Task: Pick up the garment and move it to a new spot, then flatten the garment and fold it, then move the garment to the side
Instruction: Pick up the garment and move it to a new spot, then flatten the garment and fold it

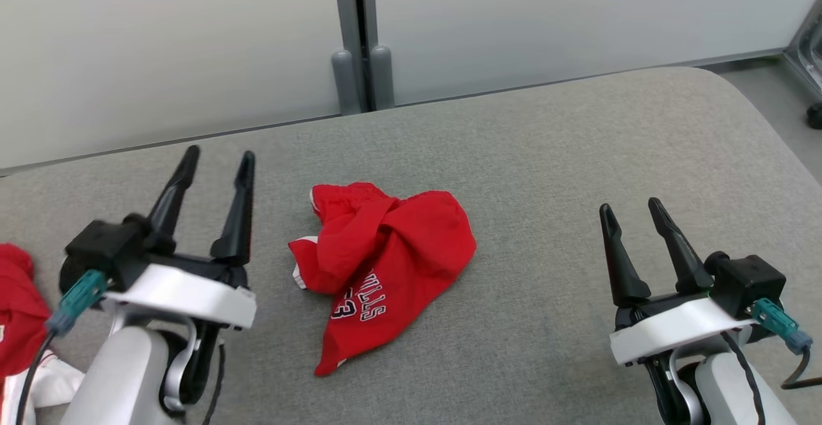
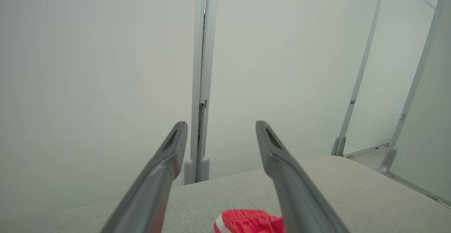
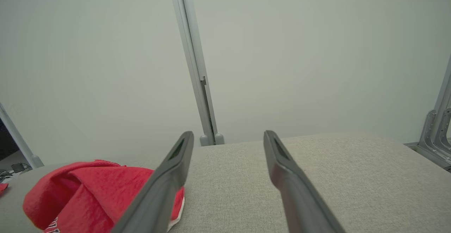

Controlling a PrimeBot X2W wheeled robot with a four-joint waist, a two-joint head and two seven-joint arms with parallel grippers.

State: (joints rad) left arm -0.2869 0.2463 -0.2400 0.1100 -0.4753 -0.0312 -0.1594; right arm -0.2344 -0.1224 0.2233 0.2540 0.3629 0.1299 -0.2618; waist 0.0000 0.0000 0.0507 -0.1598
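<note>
The red garment (image 1: 385, 264) lies crumpled in a heap mid-table, between the two arms and touching neither, so I judge the placing may be done while flattening, folding and setting aside remain. The left gripper (image 1: 219, 153) and right gripper (image 1: 630, 207) both hover with fingers spread, empty. The surface is a grey fabric-covered table (image 1: 578, 155) with a rounded corner, backed by pale partition panels (image 1: 160, 46) joined at a grey post (image 1: 359, 27); more red cloth (image 1: 16, 309) sits at its left edge

Bright, even, diffuse light with faint soft shadows; out-of-focus pincer fingers (image 2: 155, 187) near both wrist lenses.
</note>
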